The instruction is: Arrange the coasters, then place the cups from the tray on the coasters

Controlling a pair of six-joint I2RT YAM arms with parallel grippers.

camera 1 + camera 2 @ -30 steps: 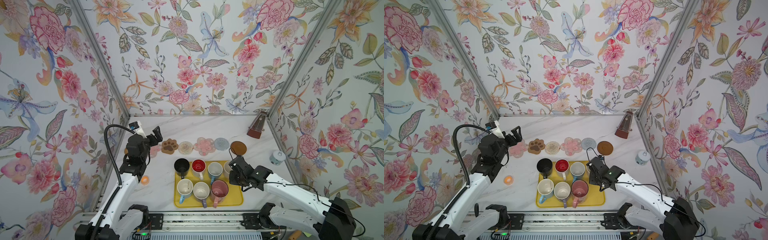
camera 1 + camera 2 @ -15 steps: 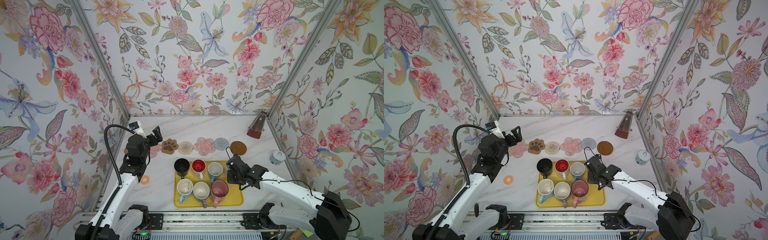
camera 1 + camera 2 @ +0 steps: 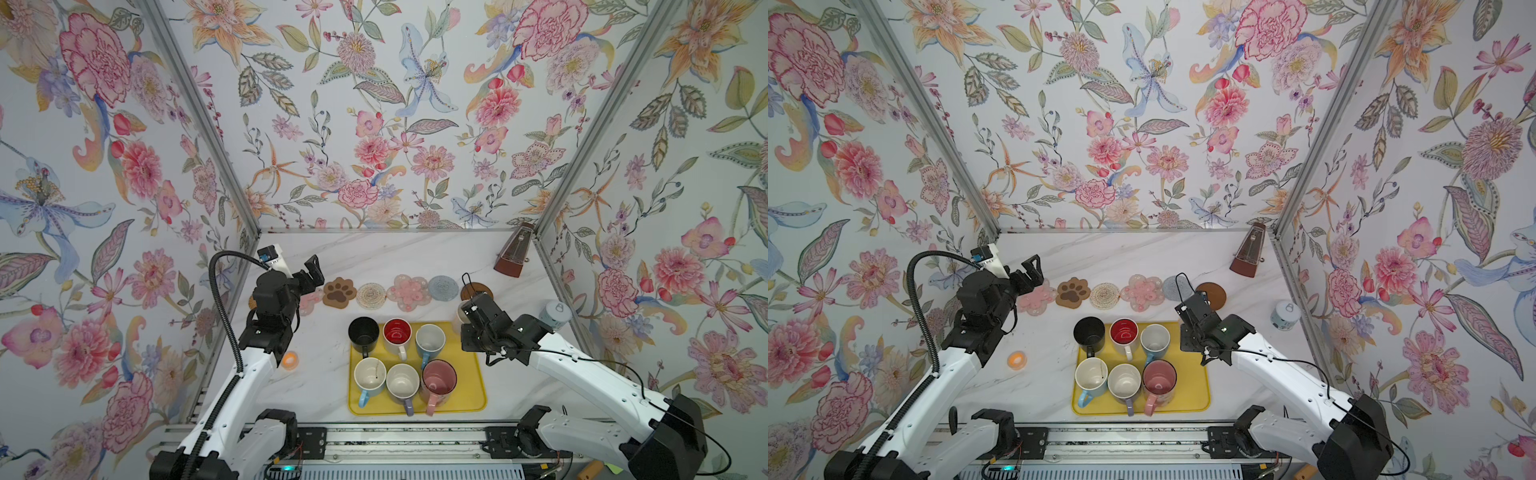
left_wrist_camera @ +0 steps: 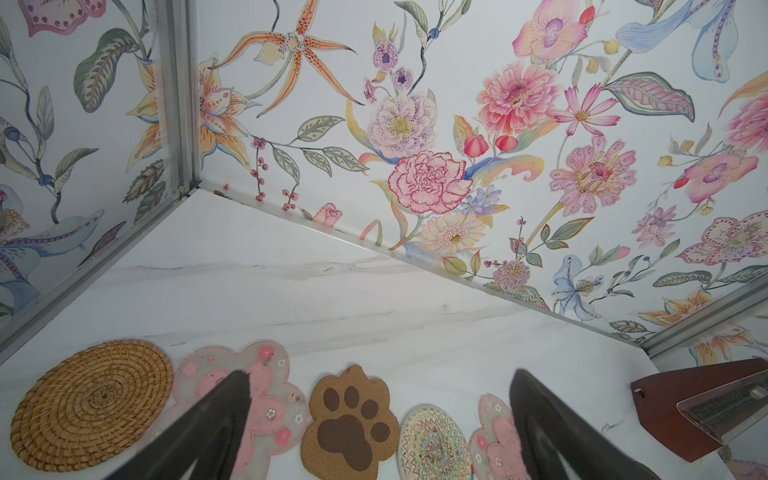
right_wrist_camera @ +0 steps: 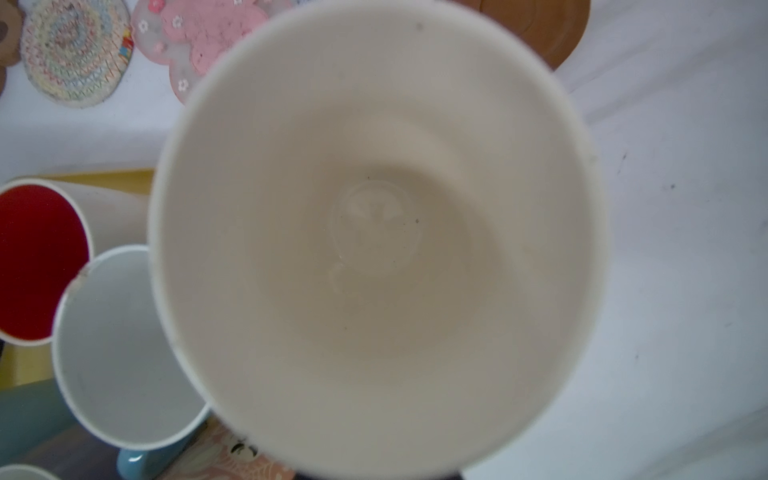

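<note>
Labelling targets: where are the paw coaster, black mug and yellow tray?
paw coaster (image 3: 338,296): a top view, centre pad
black mug (image 3: 363,331): a top view, inner floor
yellow tray (image 3: 469,382): a top view, bare floor

Two arms are shown, the left arm (image 3: 249,374) and the right arm (image 3: 590,374), each built of smooth white shells with black joint housings. A black ribbed hose (image 3: 223,320) is run along the left arm, and a thin black wire (image 3: 598,356) along the right. The left gripper (image 3: 314,270) is black and is topped by a white camera block (image 3: 271,258).
</note>
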